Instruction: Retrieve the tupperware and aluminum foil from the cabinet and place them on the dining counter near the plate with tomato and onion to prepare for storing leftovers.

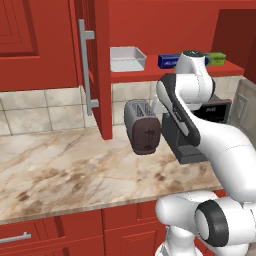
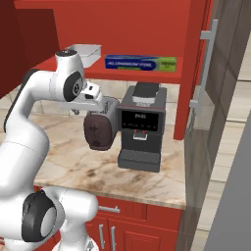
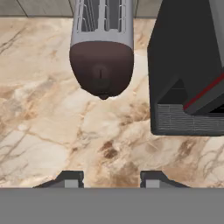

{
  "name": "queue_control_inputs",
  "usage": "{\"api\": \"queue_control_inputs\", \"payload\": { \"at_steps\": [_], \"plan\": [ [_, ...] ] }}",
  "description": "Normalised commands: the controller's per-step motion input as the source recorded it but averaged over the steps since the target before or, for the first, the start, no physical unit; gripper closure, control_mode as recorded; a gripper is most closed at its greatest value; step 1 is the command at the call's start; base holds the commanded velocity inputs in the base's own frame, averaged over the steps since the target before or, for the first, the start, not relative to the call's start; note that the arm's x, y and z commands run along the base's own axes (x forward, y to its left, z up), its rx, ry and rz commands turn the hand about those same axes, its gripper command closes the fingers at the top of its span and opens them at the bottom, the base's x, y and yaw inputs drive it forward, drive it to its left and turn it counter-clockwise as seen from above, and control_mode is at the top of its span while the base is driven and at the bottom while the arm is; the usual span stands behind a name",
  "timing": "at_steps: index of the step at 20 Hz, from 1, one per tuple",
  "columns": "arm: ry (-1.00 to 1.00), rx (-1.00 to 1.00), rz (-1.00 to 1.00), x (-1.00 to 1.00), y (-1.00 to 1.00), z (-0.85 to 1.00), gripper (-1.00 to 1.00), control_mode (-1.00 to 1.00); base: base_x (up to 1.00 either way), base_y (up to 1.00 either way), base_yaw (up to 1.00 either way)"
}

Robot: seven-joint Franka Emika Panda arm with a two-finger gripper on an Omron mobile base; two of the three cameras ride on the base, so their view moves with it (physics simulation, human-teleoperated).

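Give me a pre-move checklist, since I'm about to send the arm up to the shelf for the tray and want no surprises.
1. Cabinet door swung open, shelf reachable: ok.
2. Tupperware on the shelf, upright, nothing stacked in it: ok.
3. Aluminum foil lying beside the tupperware, apart from it: ok.
4. Gripper free of load, jaws apart with only counter between them: ok.
5. Path upward clear of the toaster and coffee machine, which stand right under the shelf near the hand: not ok, close quarters.
6. Plate and dining counter ready for the drop-off: cannot tell.
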Motion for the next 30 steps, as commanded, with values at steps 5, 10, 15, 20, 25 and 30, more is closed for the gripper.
{"api": "queue_control_inputs", "payload": {
  "at_steps": [5,10,15,20,25,30],
  "plan": [
    [-0.18,0.00,0.00,-0.03,0.00,0.04,-1.00,-1.00,0.00,0.00,0.00],
    [-0.50,0.00,0.00,-0.07,0.00,0.38,-1.00,-1.00,0.00,0.00,0.00],
    [-0.54,0.00,0.00,-0.02,0.00,0.57,-1.00,-1.00,0.00,0.00,0.00],
    [-0.49,0.00,0.00,0.00,0.03,0.72,-1.00,-1.00,0.00,0.00,0.00],
    [-0.28,0.00,0.00,0.07,0.12,0.67,-1.00,-1.00,0.00,0.00,0.00],
    [-0.04,0.00,0.00,0.19,0.18,0.48,-1.00,-1.00,0.00,0.00,0.00]
  ]
}}
